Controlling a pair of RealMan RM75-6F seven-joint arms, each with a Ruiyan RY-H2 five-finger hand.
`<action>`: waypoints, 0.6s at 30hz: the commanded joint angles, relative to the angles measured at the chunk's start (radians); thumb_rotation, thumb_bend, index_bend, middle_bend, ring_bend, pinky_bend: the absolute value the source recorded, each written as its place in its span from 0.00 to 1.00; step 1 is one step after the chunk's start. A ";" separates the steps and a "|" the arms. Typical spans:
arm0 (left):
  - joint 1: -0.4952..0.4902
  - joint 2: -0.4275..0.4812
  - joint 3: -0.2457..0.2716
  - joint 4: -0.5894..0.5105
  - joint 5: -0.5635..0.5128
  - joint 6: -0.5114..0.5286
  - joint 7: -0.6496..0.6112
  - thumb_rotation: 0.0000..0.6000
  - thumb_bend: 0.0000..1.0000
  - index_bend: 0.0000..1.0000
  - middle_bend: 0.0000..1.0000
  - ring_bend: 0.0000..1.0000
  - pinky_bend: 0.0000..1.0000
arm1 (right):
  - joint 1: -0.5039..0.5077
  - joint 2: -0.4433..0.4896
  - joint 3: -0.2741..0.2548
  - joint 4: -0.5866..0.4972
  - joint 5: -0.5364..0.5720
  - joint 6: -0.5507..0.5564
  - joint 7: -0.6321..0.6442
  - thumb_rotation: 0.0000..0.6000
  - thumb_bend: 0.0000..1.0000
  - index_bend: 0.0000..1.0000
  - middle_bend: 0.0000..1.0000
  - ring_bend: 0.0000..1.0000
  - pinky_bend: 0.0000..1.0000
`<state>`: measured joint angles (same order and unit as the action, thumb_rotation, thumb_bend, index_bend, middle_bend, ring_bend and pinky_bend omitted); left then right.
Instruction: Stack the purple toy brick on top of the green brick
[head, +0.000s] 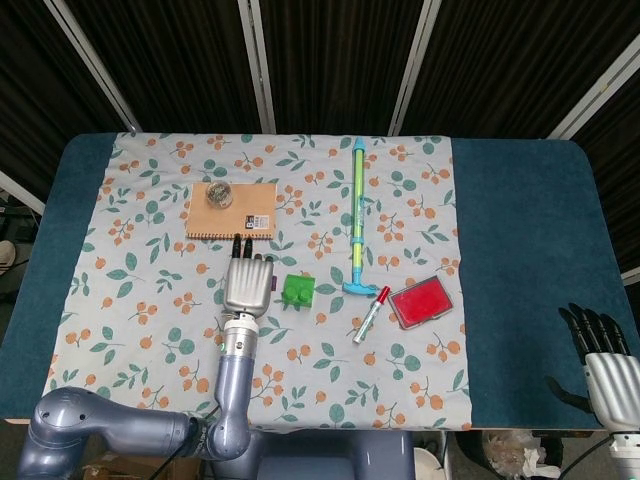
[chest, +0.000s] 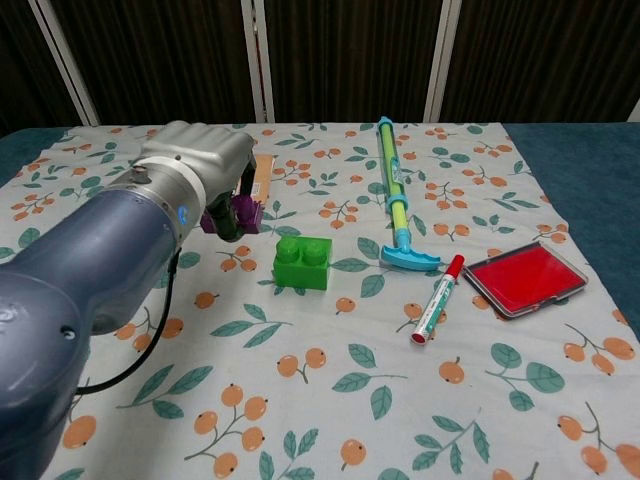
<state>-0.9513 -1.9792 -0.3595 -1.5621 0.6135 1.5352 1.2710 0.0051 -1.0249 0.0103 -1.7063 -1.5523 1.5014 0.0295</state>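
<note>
My left hand grips the purple brick, carried above the cloth just left of the green brick. In the head view only a purple sliver shows at the hand's right edge. The green brick stands on the floral cloth with its two studs up and nothing on it. My right hand hangs off the table's front right corner, fingers spread and holding nothing.
A brown notebook with a small round tin lies behind the left hand. A green-blue pump toy, a red marker and a red flat case lie right of the green brick.
</note>
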 joint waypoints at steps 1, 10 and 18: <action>-0.016 -0.021 -0.002 0.016 0.004 -0.013 0.002 1.00 0.38 0.53 0.50 0.10 0.00 | 0.002 -0.002 0.002 0.001 0.004 -0.004 -0.001 1.00 0.22 0.00 0.06 0.00 0.00; -0.054 -0.063 -0.025 0.032 0.003 -0.006 0.040 1.00 0.38 0.53 0.50 0.10 0.00 | 0.001 0.001 0.002 0.006 0.006 -0.002 0.009 1.00 0.22 0.00 0.06 0.00 0.00; -0.068 -0.102 -0.027 0.071 0.002 -0.020 0.034 1.00 0.38 0.53 0.50 0.10 0.00 | 0.001 0.002 0.000 0.005 0.004 -0.001 0.008 1.00 0.22 0.00 0.06 0.00 0.00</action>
<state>-1.0172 -2.0761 -0.3881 -1.4967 0.6159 1.5185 1.3074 0.0057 -1.0234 0.0106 -1.7015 -1.5489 1.5000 0.0373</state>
